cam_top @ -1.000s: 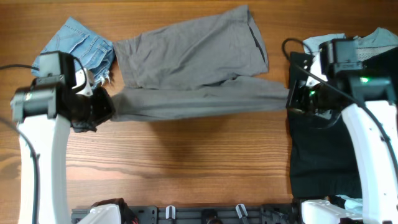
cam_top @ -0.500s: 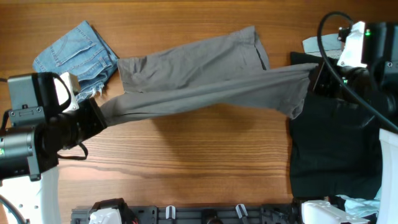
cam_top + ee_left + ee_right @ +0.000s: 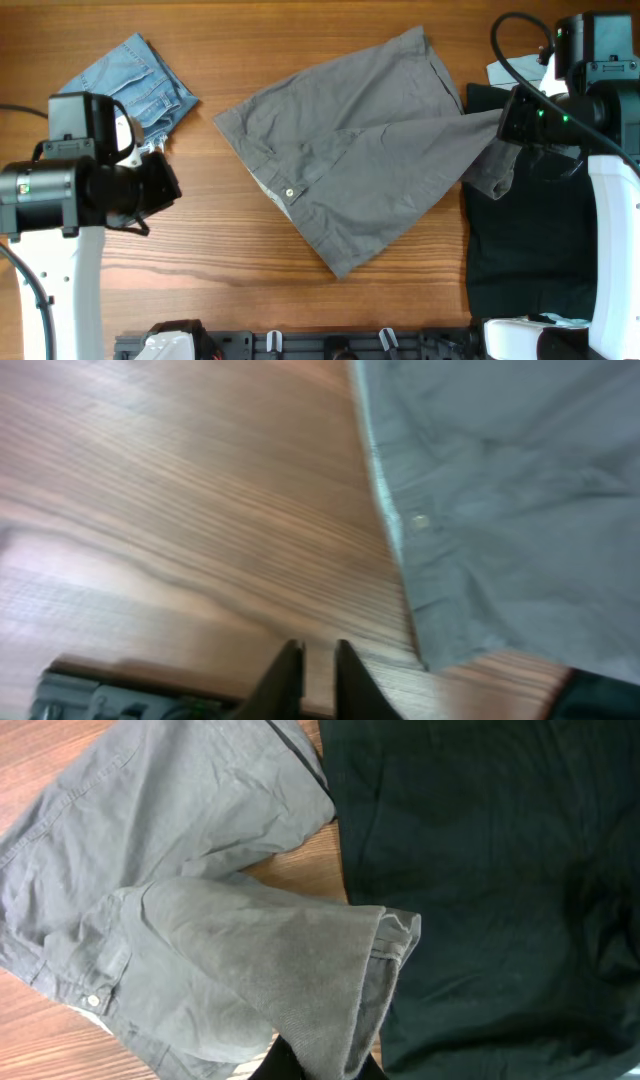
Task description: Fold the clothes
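The right gripper (image 3: pixel 325 1065) is pinched on a leg hem of the shorts (image 3: pixel 340 180), holding that corner up off the table (image 3: pixel 250 290). Its arm reaches up along the right edge, with the wrist turned left over the black garment (image 3: pixel 520 250). From the raised hem the grey cloth slopes down leftwards to the rest of the shorts, spread flat mid-table with the waistband button showing.

The left gripper (image 3: pixel 316 670) holds nothing, its fingers a narrow slit apart above bare wood. That arm stands at the left, wrist pointing right toward the waistband. Denim shorts (image 3: pixel 140 80) lie behind it.
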`<state>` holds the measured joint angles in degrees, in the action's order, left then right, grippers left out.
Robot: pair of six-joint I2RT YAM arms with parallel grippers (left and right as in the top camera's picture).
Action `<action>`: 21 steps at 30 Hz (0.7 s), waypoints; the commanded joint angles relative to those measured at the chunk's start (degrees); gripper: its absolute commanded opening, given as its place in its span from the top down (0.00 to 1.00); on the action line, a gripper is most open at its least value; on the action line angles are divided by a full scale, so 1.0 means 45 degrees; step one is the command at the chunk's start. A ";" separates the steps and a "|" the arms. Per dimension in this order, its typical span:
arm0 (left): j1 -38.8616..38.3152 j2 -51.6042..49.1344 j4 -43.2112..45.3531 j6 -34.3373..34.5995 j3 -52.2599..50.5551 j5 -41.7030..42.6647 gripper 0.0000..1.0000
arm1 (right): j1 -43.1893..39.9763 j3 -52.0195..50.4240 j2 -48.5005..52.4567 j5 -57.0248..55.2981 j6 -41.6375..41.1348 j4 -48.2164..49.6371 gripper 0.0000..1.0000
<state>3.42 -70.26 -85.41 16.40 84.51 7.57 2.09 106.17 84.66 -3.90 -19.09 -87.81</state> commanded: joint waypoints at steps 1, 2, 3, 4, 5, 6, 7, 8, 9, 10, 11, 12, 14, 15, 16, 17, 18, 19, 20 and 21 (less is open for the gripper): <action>-0.1656 -0.0019 0.1428 0.0068 -0.1039 0.1258 0.72 | -0.0053 0.0219 -0.0092 -0.0476 0.0194 0.0044 0.96; -0.2312 -0.0087 0.2302 0.0068 -0.1661 0.1258 0.71 | -0.0053 0.0219 -0.0092 -0.0476 0.0194 0.0044 0.96; -0.2686 -0.0165 0.2880 0.0068 -0.2055 0.1258 0.74 | -0.0049 0.0219 -0.0092 -0.0471 0.0189 0.0044 0.96; -0.3089 -0.0291 0.3696 0.0068 -0.2618 0.1248 0.85 | -0.0049 0.0219 -0.0092 -0.0471 0.0194 0.0034 0.96; -0.3560 -0.0602 0.4959 0.0073 -0.3497 0.1122 0.96 | -0.0049 0.0219 -0.0092 -0.0466 0.0194 0.0034 0.96; -0.3808 -0.0976 0.6023 0.0078 -0.4201 0.0996 0.96 | -0.0049 0.0219 -0.0092 -0.0457 0.0194 0.0039 0.96; -0.3915 -0.1384 0.6897 0.0083 -0.4770 0.0860 0.96 | -0.0049 0.0214 -0.0092 -0.0369 0.0199 0.0053 0.96; -0.3954 -0.1855 0.7747 0.0078 -0.5260 0.0816 0.96 | -0.0049 0.0219 -0.0092 -0.0209 0.0204 0.0078 0.96; -0.3944 -0.2492 0.8786 0.0073 -0.5731 0.0816 0.96 | -0.0049 0.0219 -0.0092 0.0180 0.0199 0.0146 0.96; -0.3905 -0.3123 0.9636 0.0073 -0.6003 0.0801 0.96 | -0.0049 0.0214 -0.0092 0.0578 0.0223 0.0223 0.96; -0.3861 -0.3910 1.0399 0.0068 -0.6091 0.0801 0.96 | -0.0049 0.0214 -0.0083 0.1015 0.0228 0.0282 0.96; -0.3866 -0.4381 1.0846 0.0063 -0.6091 0.0806 0.96 | -0.0049 0.0214 -0.0083 0.1311 0.0223 0.0287 0.96; -0.3866 -0.5746 1.2148 0.0068 -0.6091 0.0816 0.96 | -0.0049 0.0204 0.0005 0.1914 0.0180 0.0097 0.96; -0.3866 -0.6314 1.2653 0.0073 -0.6091 0.0821 0.96 | -0.0049 0.0068 0.0053 0.2229 0.0146 0.0005 0.96; -0.3861 -0.6781 1.3007 0.0073 -0.6091 0.0801 0.96 | -0.0049 -0.0131 0.0068 0.2297 0.0141 -0.0078 0.96; -0.3852 -0.7169 1.3245 0.0083 -0.6091 0.0656 0.96 | -0.0049 -0.0374 0.0083 0.2244 0.0136 -0.0112 0.96; -0.3818 -0.7563 1.3420 0.0126 -0.6091 0.0355 0.96 | -0.0049 -0.0665 0.0083 0.2147 0.0117 -0.0112 0.96; -0.3750 -0.7902 1.3483 0.0238 -0.6091 -0.0044 0.96 | -0.0049 -0.0962 0.0083 0.2098 0.0092 -0.0078 0.96; -0.3614 -0.8257 1.3566 0.0471 -0.6091 -0.0602 0.96 | -0.0049 -0.1350 0.0083 0.2108 0.0078 -0.0015 0.96; -0.3502 -0.8451 1.3624 0.0563 -0.6091 -0.0918 0.96 | -0.0049 -0.1583 0.0083 0.2103 0.0015 0.0053 0.96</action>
<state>-14.00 -104.36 -24.73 17.08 57.39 10.09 2.09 103.33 84.64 4.01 -18.96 -87.96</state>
